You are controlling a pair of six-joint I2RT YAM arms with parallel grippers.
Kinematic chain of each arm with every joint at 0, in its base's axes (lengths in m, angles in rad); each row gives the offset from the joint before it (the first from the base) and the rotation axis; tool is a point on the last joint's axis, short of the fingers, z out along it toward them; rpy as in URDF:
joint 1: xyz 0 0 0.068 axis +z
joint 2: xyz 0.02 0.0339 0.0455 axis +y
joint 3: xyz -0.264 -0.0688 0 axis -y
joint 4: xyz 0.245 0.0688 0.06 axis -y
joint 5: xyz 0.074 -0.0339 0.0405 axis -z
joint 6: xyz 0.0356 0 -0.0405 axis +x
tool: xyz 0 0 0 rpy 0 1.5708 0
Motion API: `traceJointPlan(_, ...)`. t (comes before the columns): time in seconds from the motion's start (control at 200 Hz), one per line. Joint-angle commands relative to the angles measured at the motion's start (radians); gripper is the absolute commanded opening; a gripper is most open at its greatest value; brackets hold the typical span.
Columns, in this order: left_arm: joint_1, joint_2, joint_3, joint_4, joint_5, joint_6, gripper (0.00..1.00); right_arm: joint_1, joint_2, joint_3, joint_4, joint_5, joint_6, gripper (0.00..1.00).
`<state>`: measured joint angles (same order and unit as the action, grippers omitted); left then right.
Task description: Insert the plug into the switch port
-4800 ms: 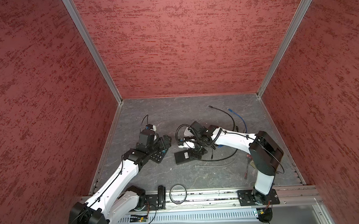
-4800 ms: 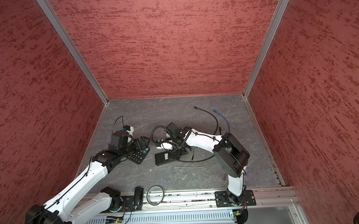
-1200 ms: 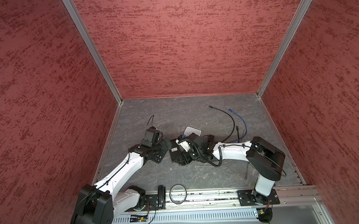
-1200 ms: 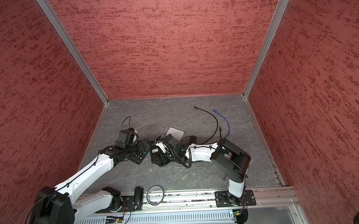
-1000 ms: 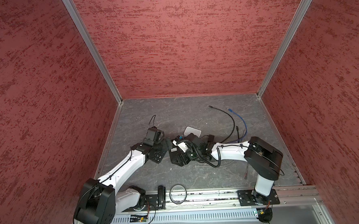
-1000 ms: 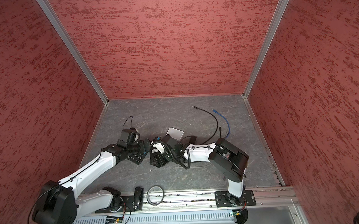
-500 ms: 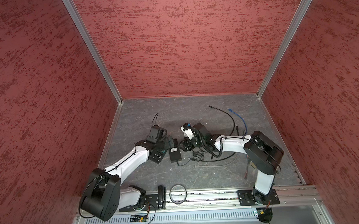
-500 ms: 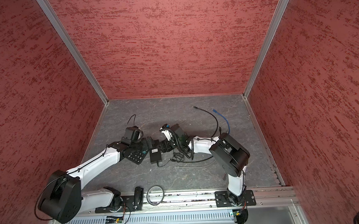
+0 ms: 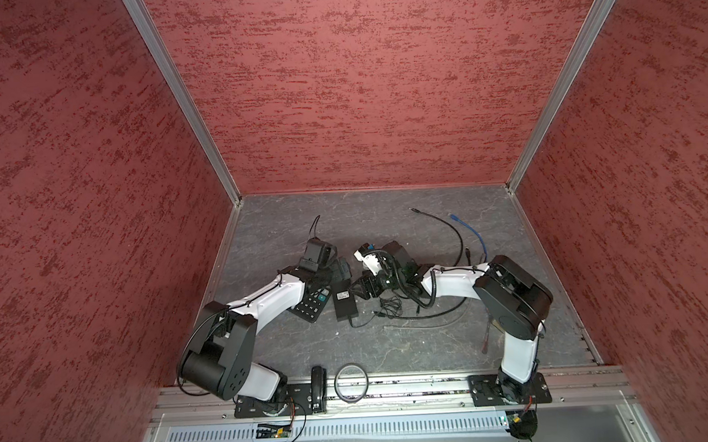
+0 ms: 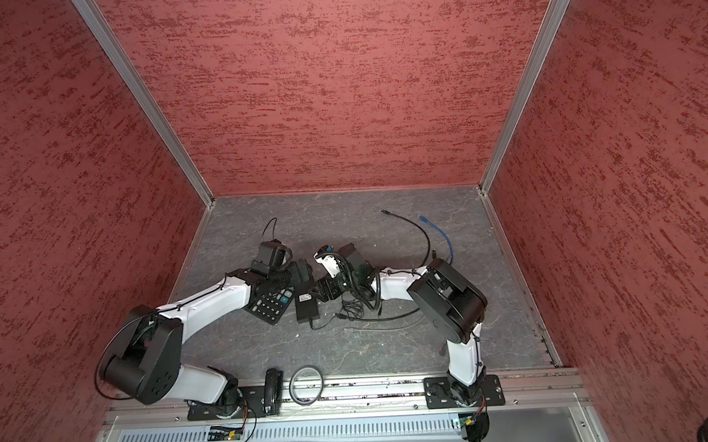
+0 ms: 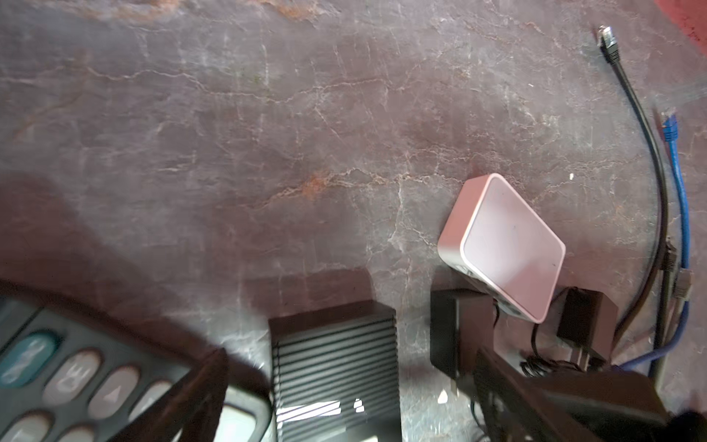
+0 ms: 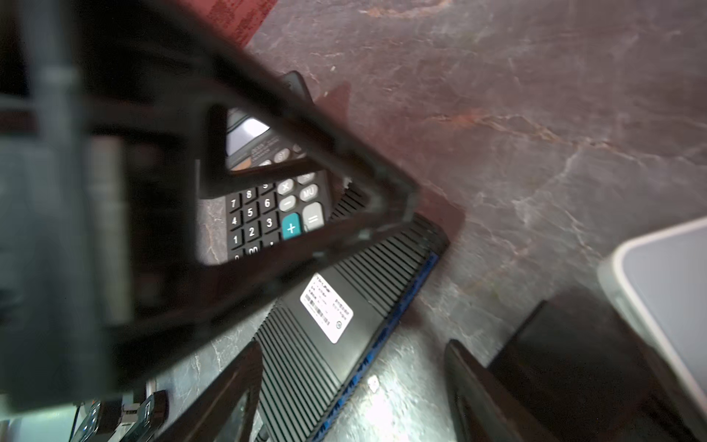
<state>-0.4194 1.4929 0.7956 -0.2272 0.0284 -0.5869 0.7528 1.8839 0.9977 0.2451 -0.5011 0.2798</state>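
Right tool at switch (ports indiscernible)

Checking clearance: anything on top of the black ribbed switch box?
Only a white label sticker shows on the black ribbed switch box. The open left gripper hangs over its far end; its fingers cover that part.

Your left arm stretches low toward one o'clock, left gripper spread wide, while your right arm folds toward ten o'clock, right gripper parted, both tips close together.
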Motion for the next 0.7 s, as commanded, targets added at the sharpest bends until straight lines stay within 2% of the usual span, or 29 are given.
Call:
traceJointPlan(0.0, -0.008, 0.044, 0.028, 0.028, 0.013, 0.006, 1.00, 0.000, -0.006, -0.030, 0.048, -0.043, -0.010, 0.75)
traceJointPlan(0.26, -0.031, 0.122, 0.067, 0.055, 0.046, 0.008, 1.00, -0.001, 0.016, -0.095, 0.146, -0.042, 0.036, 0.75)
traceJointPlan(0.521, -0.033, 0.177, 0.106, 0.142, 0.131, 0.028, 1.00, -0.029, 0.019, -0.145, 0.221, 0.053, 0.075, 0.75)
traceJointPlan(0.691, -0.032, 0.224, 0.136, 0.224, 0.216, 0.045, 1.00, -0.050, 0.016, -0.193, 0.309, 0.064, 0.121, 0.76)
